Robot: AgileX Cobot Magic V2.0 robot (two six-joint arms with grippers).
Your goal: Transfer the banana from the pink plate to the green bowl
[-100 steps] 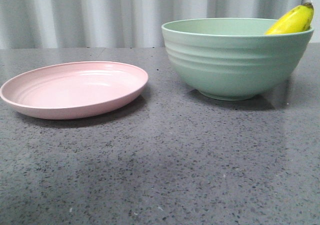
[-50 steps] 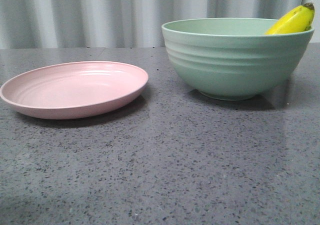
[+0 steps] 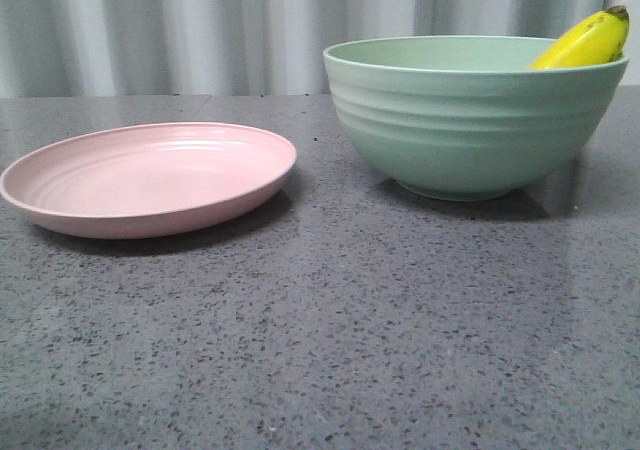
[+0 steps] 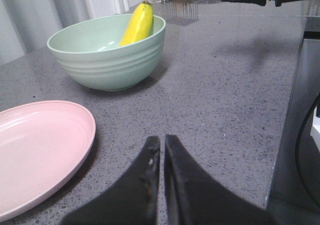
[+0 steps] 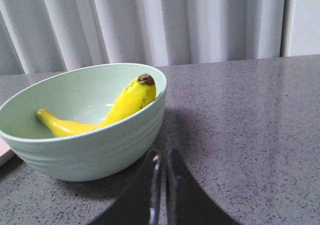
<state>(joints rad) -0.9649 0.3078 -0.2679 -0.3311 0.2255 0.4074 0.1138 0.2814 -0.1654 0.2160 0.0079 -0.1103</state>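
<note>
Zero change over the last second: banana lies in green bowl, tip over right rim; pink plate bare. Both grippers, left gripper and right gripper, pinched together, holding nothing. Transfer looks done.

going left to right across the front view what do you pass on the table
pink plate → green bowl → banana, whose tip pokes over the bowl's right rim
</note>
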